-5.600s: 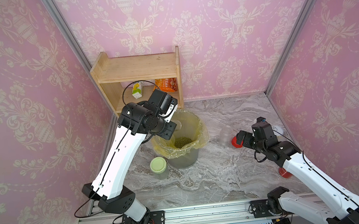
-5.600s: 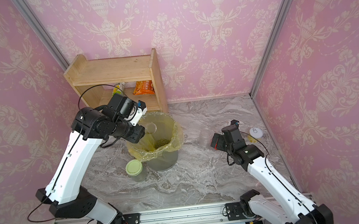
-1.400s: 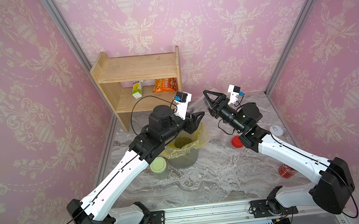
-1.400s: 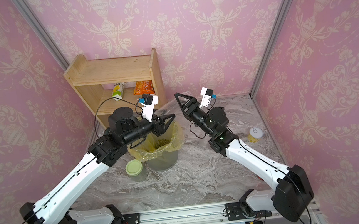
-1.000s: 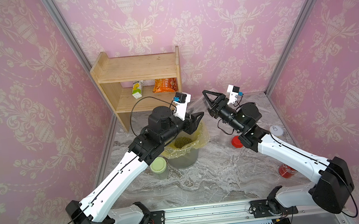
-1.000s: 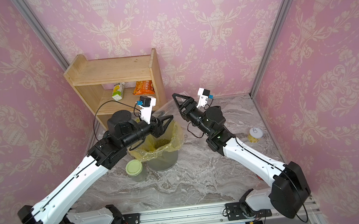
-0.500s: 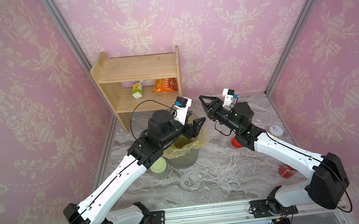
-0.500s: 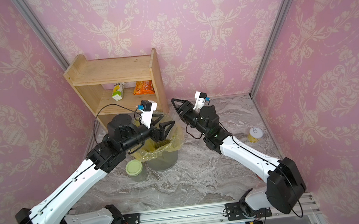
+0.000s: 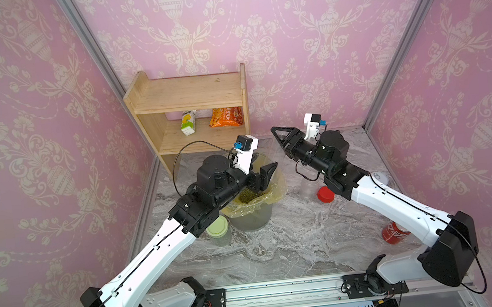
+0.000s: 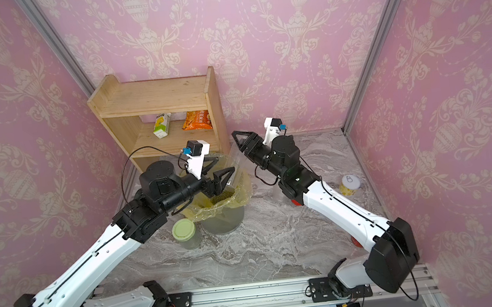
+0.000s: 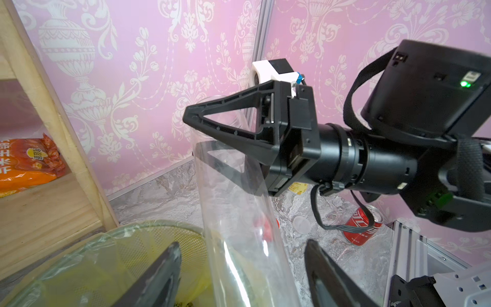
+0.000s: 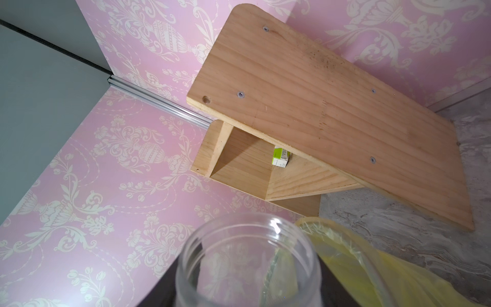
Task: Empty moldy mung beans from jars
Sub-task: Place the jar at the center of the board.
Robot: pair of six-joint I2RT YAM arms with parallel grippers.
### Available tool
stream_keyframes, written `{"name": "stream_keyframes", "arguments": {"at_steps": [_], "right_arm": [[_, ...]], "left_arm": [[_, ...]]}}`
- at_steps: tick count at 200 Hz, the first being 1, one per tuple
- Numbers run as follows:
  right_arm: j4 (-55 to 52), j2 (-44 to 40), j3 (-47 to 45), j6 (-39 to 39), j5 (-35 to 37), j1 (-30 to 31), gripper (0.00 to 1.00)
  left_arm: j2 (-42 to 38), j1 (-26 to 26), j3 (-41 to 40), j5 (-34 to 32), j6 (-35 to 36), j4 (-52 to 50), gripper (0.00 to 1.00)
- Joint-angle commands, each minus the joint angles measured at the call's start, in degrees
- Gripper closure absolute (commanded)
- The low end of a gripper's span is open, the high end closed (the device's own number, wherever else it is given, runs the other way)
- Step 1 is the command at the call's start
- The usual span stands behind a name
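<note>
Mung beans [image 9: 247, 195] sit in the lined bin [image 9: 255, 220]; the clear jar [image 11: 233, 191] is empty. Right end effector [image 9: 275, 132] now pinches it, left end effector [image 11: 240, 255] has spread

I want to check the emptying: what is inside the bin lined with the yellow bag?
Mung beans lie as a dark green mass in the bin, inside its yellow bag. The left gripper covers part of the opening, so what lies under it is hidden.
</note>
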Motion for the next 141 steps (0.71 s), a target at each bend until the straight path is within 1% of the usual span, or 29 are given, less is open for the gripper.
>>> {"name": "stream_keyframes", "arguments": {"at_steps": [1, 26, 54, 64, 71, 102, 141], "right_arm": [[-8.8, -2.5, 2.4, -10.5, 0.2, -0.1, 0.47], [-10.3, -4.9, 1.3, -17.1, -1.3, -0.1, 0.48], [-9.7, -8.0, -0.3, -21.4, -2.4, -0.1, 0.48], [-9.7, -9.1, -0.7, -22.3, -2.0, -0.1, 0.48], [-9.7, -9.9, -1.0, -23.0, -1.5, -0.1, 0.48], [-9.3, -12.1, -1.0, -25.4, -3.1, -0.1, 0.47], [-6.8, -14.9, -2.7, -25.9, -0.7, -0.1, 0.47]], "left_arm": [[-1.8, 0.3, -1.1, -0.3, 2.6, -0.6, 0.25], [-1.0, 0.4, -0.3, 2.7, 3.5, -2.2, 0.25], [2.1, 0.4, 2.6, 7.7, 2.5, -4.3, 0.25], [3.5, 0.4, 3.7, 9.3, 1.5, -5.1, 0.23], [4.5, 0.4, 4.2, 10.4, 0.9, -5.4, 0.21], [7.4, 0.4, 4.4, 15.3, -2.4, -1.8, 0.19], [11.2, 0.4, 6.5, 22.5, -6.9, 3.2, 0.17]]}}
